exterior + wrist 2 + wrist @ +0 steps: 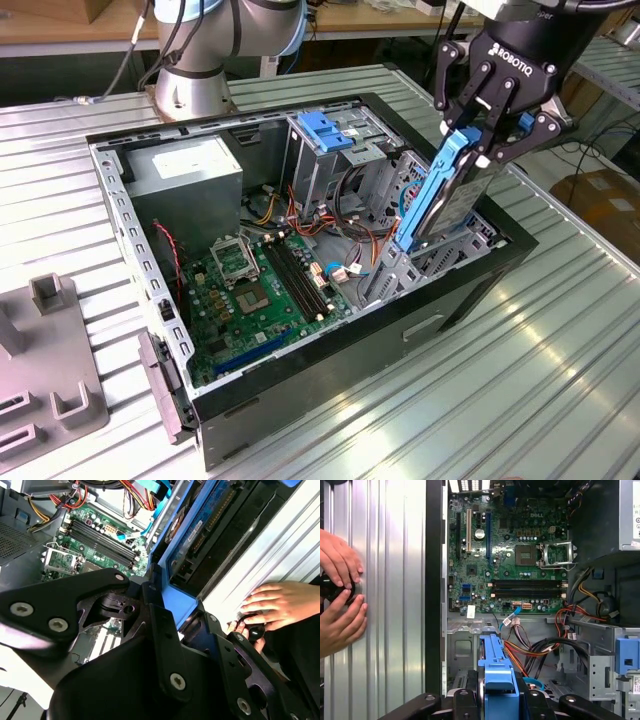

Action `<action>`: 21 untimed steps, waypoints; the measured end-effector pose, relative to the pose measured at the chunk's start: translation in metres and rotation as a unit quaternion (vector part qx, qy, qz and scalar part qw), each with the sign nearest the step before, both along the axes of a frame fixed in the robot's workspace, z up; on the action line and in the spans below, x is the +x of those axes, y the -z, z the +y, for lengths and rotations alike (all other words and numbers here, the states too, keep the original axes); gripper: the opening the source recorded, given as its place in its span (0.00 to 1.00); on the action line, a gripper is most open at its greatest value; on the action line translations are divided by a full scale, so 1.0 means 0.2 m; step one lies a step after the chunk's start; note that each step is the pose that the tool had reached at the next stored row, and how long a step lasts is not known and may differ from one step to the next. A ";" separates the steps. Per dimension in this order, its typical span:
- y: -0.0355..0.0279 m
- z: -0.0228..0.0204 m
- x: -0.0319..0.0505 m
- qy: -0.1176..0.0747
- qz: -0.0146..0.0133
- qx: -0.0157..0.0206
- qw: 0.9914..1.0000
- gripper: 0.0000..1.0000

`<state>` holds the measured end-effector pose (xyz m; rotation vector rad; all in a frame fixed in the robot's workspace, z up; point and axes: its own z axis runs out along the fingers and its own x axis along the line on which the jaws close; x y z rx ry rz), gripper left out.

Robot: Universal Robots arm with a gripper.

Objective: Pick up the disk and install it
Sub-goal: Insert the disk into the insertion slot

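I am holding the disk (432,195) tight in my gripper (487,142), at the upper right of the exterior view. It is tilting down into the computer case (330,365). Picking up is done, I think; fitting it in is not.

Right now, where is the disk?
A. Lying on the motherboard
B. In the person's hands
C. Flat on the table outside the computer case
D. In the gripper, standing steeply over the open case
D: in the exterior view the gripper is clamped on the upper end of the disk, which stands steeply with its lower end inside the open computer case.
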<state>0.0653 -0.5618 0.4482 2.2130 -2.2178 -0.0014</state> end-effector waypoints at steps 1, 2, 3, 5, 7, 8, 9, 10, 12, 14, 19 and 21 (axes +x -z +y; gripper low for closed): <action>0.003 0.000 0.000 0.000 0.000 0.000 1.000 0.37; 0.005 0.000 0.000 0.000 0.000 0.000 1.000 0.37; 0.007 0.000 0.000 0.000 0.000 0.000 1.000 0.37; 0.011 0.000 0.000 0.000 0.000 0.000 1.000 0.37; 0.015 0.000 0.000 0.000 0.000 0.000 1.000 0.37; 0.018 0.000 0.000 0.000 0.000 0.000 1.000 0.37; 0.020 0.000 0.000 0.000 0.000 0.000 1.000 0.37; 0.023 0.000 0.000 0.000 0.000 0.000 1.000 0.37; 0.030 0.000 0.000 0.000 0.000 0.000 1.000 0.37; 0.038 0.000 0.000 0.000 0.000 0.000 1.000 0.37; 0.071 0.000 0.000 0.000 0.000 0.000 1.000 0.37; 0.080 0.000 0.000 0.000 0.000 0.000 1.000 0.37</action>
